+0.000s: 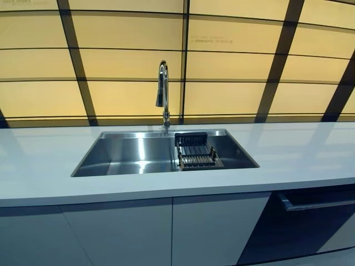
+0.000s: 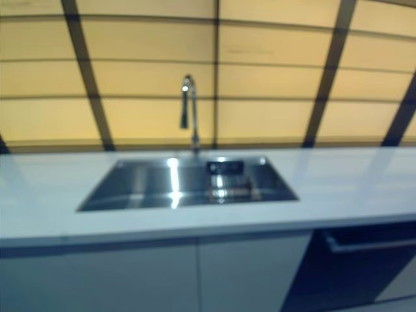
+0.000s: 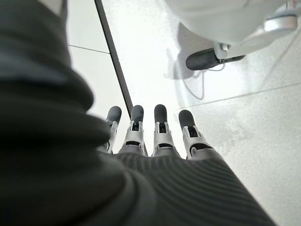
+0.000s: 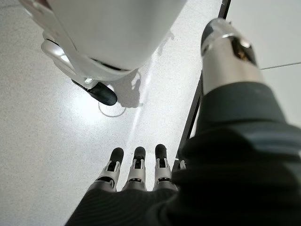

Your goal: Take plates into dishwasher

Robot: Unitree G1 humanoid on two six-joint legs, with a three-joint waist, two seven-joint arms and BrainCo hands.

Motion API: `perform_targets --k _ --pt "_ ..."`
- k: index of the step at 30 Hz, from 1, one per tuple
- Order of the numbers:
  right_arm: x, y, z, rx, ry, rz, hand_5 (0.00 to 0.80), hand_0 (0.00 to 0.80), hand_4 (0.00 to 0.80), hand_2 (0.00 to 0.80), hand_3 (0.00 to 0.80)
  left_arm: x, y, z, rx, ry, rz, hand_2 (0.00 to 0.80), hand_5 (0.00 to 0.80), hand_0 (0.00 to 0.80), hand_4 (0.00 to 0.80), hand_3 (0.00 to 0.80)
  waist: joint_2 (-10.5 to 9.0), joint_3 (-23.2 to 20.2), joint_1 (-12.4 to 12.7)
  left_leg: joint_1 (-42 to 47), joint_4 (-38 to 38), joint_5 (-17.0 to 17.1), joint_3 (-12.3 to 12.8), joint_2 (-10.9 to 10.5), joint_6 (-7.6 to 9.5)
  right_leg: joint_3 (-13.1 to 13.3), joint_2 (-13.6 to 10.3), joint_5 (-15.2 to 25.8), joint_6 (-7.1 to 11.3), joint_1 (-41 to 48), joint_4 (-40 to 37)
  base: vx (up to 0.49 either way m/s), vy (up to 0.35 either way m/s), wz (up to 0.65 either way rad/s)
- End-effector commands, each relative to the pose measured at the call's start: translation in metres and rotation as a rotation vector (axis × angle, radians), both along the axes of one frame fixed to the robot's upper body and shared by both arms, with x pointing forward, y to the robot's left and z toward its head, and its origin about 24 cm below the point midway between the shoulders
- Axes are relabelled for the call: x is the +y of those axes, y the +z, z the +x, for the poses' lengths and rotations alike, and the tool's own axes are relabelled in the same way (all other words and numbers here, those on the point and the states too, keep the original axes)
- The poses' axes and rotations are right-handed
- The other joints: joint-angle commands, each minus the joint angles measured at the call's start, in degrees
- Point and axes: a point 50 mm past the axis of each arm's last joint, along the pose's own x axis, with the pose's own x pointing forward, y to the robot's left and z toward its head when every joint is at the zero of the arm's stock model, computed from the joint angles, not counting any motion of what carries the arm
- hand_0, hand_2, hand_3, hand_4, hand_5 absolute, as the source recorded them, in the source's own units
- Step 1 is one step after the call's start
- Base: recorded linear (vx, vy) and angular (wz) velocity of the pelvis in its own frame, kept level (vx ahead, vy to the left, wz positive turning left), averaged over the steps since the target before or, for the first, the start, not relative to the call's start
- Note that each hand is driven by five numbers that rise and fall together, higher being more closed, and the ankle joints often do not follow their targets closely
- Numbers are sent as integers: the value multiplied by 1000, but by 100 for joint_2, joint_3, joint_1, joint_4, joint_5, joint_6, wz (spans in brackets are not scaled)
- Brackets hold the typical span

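Observation:
No plate shows in any view. The dark dishwasher front sits under the white counter at the lower right, its door closed and a silver bar handle across its top. My left hand hangs down over the pale floor with fingers straight and nothing in it. My right hand hangs the same way, fingers straight and empty. Neither hand appears in the eye views.
A steel sink is set into the white counter, with a dark dish rack in its right part and a tall chrome faucet behind. Grey cabinet doors stand below. A yellow panelled wall is at the back.

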Motion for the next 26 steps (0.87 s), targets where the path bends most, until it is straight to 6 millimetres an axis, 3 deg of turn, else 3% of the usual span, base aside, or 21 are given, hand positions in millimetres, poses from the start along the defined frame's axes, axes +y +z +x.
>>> perform_targets --k 1,12,26 --pt "9 7 31 -94 39 29 0 0 0 0 0 2 6 28 -49 4 34 0 0 0 0 0 31 140 -68 -99 69 -292 -48 -367 491 161 220 292 43 -359 142 -5 -75 3" --pt "3 3 21 -1 29 29 0 0 0 0 0 -18 0 24 -9 -37 -54 0 0 0 0 0 57 116 -109 10 -12 -208 40 -222 319 26 437 189 -119 -60 -108 24 -59 10" --pt "4 1 15 18 13 40 0 0 0 0 0 -16 -1 20 -10 -49 -36 0 0 0 0 0 34 122 -127 121 -14 -254 129 -192 306 33 492 155 -155 82 -208 17 -11 -1"
